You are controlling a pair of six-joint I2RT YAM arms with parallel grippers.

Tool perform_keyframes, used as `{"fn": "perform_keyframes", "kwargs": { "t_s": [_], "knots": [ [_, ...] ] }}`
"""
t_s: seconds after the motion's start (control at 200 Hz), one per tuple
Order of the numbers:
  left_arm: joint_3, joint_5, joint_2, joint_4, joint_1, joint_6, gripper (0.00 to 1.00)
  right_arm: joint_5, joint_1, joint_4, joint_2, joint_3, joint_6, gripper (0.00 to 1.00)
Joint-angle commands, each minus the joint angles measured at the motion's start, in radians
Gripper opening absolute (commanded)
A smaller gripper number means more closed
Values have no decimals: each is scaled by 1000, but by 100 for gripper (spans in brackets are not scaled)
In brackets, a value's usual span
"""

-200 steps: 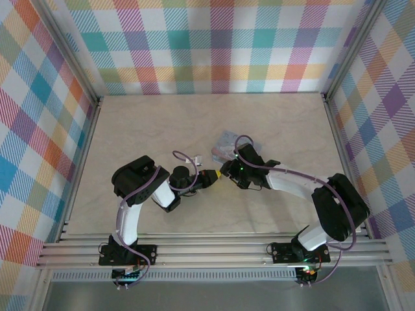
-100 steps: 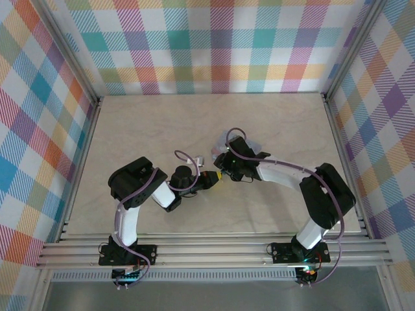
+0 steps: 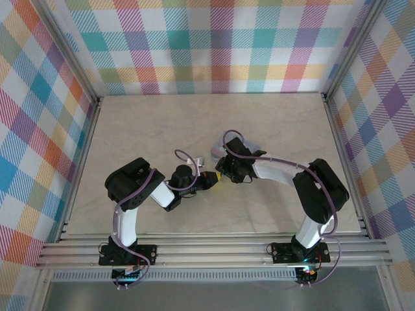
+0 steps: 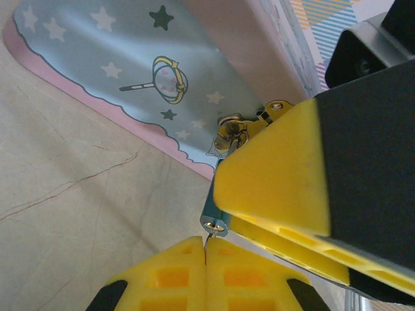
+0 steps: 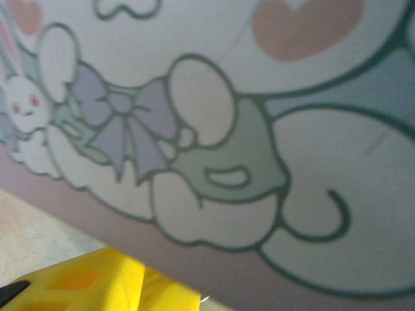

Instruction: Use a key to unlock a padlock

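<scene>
Your left claw (image 4: 205,262) is squeezed shut. The thin key (image 4: 205,240) pokes out from its tips and touches the bottom of the padlock (image 4: 212,212). Your right claw (image 3: 221,173) is half open and has its yellow fingers close to the padlock. The padlock hangs on the clasp of the pale blue box (image 4: 130,71) on the table (image 4: 71,214). The inside of the box is hidden.
</scene>
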Motion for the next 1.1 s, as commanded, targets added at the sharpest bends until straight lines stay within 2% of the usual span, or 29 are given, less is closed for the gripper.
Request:
{"fn": "perform_keyframes", "kwargs": {
  "t_s": [0.0,0.085,0.275,0.485,0.65,1.1],
  "knots": [
    [4,2,-28,-68,-9,12,0,2,6,1,33,23,-26,53],
    [12,8,-47,-101,-9,18,0,4,6,-2,50,36,-37,46],
    [25,9,-117,-218,-9,73,0,17,6,-12,40,31,-50,22],
    [52,35,-168,-331,-9,128,0,28,6,-5,7,4,-50,6],
    [59,42,-196,-378,-9,143,0,27,6,40,-11,-30,-42,0],
    [69,46,-195,-396,-10,126,0,18,6,78,-23,-53,-30,0]
  ]
}}
